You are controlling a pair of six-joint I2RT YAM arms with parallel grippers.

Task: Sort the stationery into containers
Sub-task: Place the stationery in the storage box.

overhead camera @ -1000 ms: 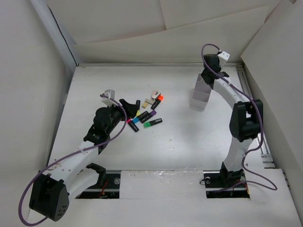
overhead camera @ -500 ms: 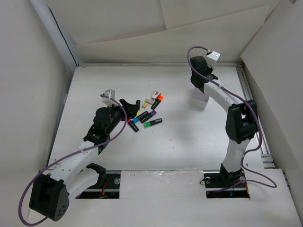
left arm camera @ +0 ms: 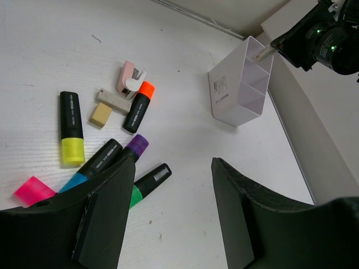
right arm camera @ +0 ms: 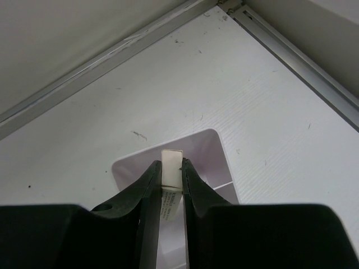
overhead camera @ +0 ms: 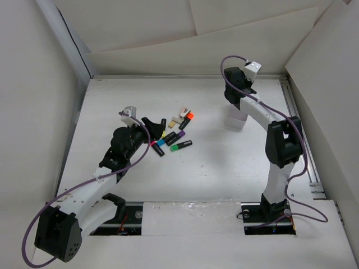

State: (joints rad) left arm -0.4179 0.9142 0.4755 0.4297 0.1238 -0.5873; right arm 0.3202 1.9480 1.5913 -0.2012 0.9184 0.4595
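Swung across since a second ago, the right tool (right arm camera: pixel 170 166) is being held clamped on a beige eraser (right arm camera: pixel 171 157), long axis pointing down, seemingly directly over the end compartment of the organiser (right arm camera: pixel 208 158).

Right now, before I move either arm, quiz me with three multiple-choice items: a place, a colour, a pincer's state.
1. The right pincer hangs over: A) marker pile B) organiser C) bare table.
2. End colour of the marker nearest the organiser: A) yellow B) orange C) pink.
3. The left pincer is: A) open, empty B) shut on a marker C) shut on an eraser.
Key: B, its eraser sits above a compartment; B, orange cap shows; A, fingers spread, gripping nothing.
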